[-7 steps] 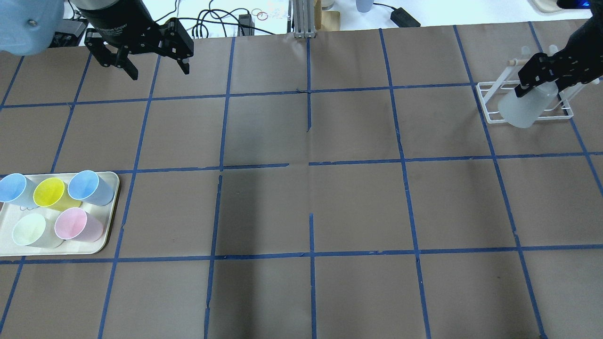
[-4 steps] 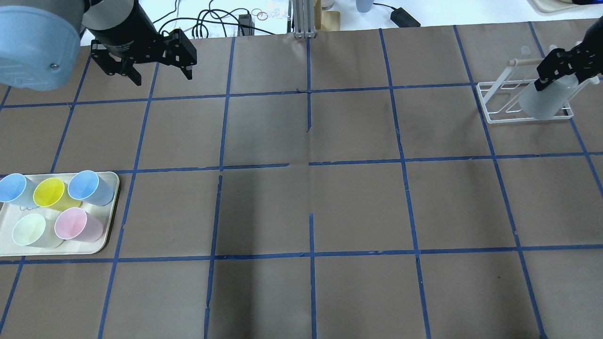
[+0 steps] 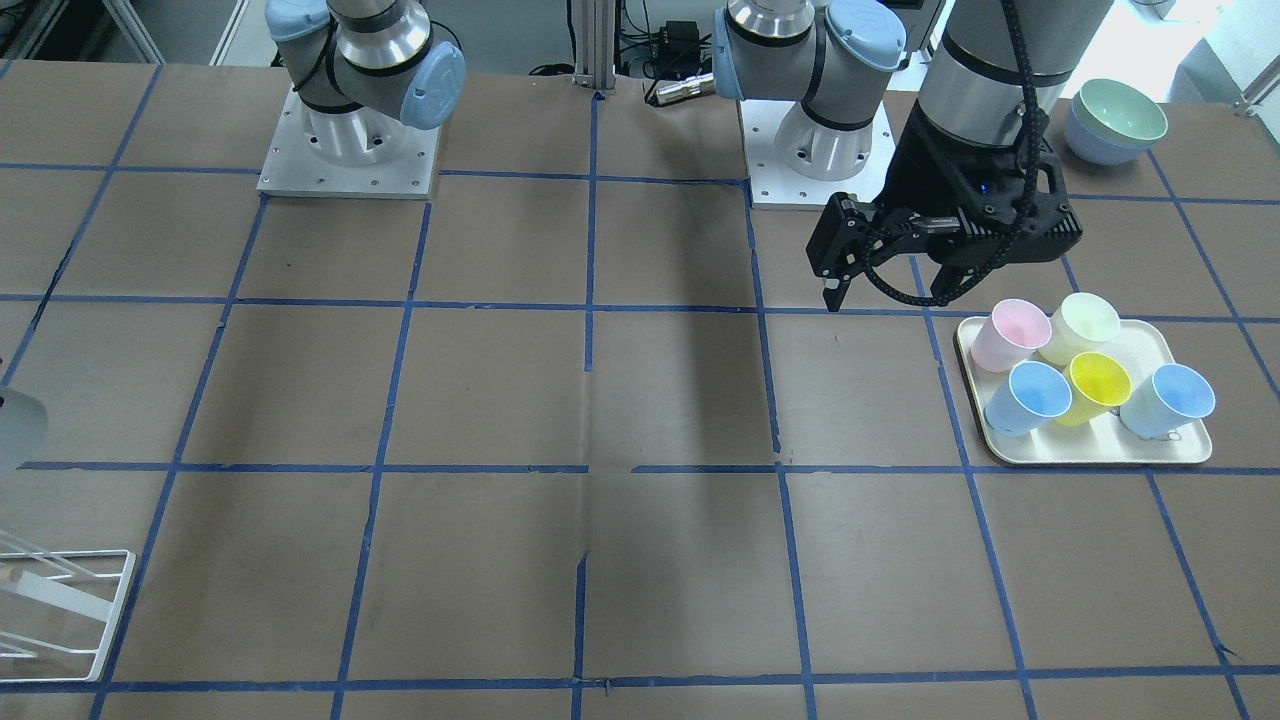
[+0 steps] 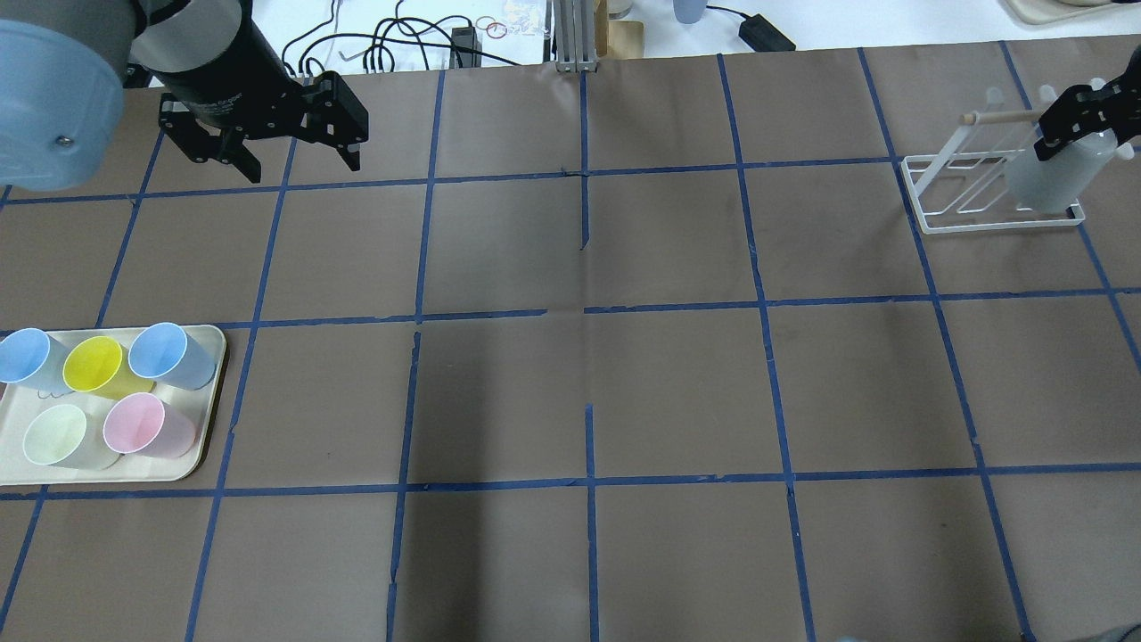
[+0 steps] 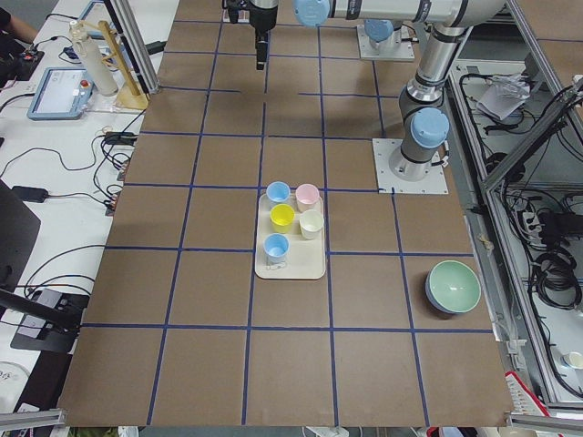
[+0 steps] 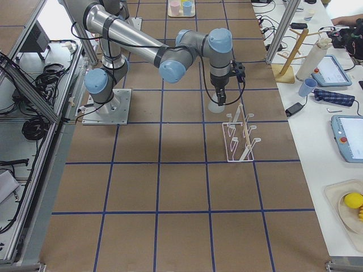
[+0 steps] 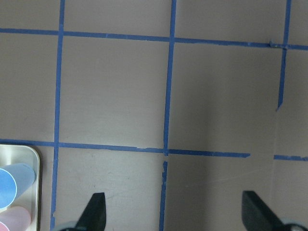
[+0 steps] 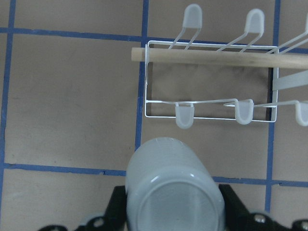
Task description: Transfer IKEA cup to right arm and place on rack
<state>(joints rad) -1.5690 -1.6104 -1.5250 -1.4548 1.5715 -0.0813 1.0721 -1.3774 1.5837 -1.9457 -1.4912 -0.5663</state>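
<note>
right gripper [image 8: 174, 209]: clamped on both sides of IKEA cup [image 4: 1056, 178]
IKEA cup: held tilted at the right end of rack [image 4: 989, 226] (contact with rods unclear)
left gripper [image 4: 301, 165]: fingers wide apart, holding nothing

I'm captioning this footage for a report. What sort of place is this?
Most likely a robotics lab workcell: a left arm and right arm bolted to a table gridded with blue tape, with a teach pendant and loose cables on the side bench.
</note>
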